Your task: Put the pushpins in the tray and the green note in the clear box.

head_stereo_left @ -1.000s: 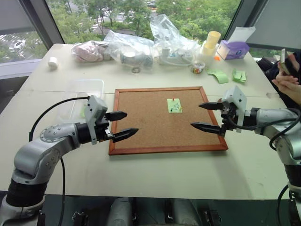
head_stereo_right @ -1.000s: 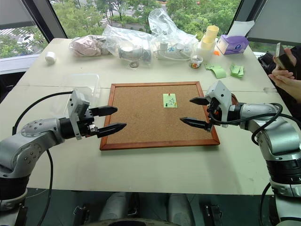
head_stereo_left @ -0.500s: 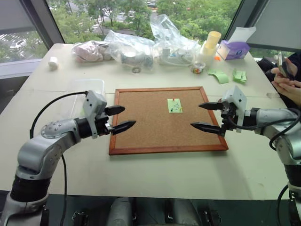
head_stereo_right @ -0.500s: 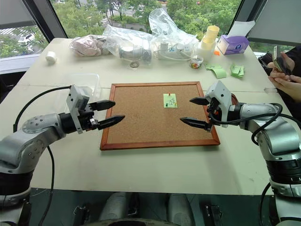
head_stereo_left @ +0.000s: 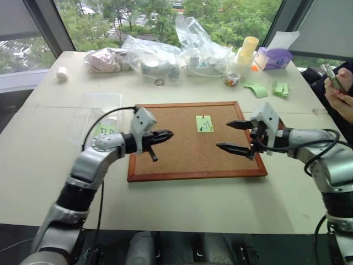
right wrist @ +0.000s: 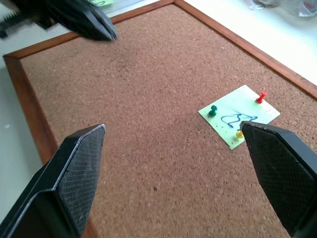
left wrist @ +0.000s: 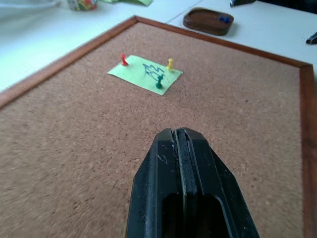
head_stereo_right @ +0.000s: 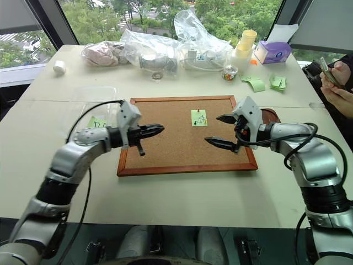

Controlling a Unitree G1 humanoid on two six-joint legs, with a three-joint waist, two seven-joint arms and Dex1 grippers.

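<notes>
The green note [head_stereo_left: 204,123] lies on the corkboard [head_stereo_left: 182,157], held by red [left wrist: 124,60], yellow [left wrist: 170,63] and green [left wrist: 159,85] pushpins. My left gripper [head_stereo_left: 167,134] is shut and empty, hovering over the board's left part and pointing toward the note. My right gripper [head_stereo_left: 224,136] stands open over the board's right part, just right of the note. The dark oval tray [left wrist: 198,25] sits off the board's right edge behind the right gripper, with a blue pin [left wrist: 224,19] in it. The clear box [head_stereo_left: 99,105] stands left of the board.
Another green note [head_stereo_right: 97,122] with bold strokes lies at the clear box. Along the far side are clear plastic bags [head_stereo_left: 165,52], yellow cups [head_stereo_left: 248,48], a purple box [head_stereo_left: 274,57] and green paper strips [head_stereo_left: 256,88]. A person's hands [head_stereo_left: 339,94] hold a phone at the right edge.
My left gripper closed from wide open to shut and swung right, from beside the board's left frame to over the cork. The right gripper edged slightly left, still open.
</notes>
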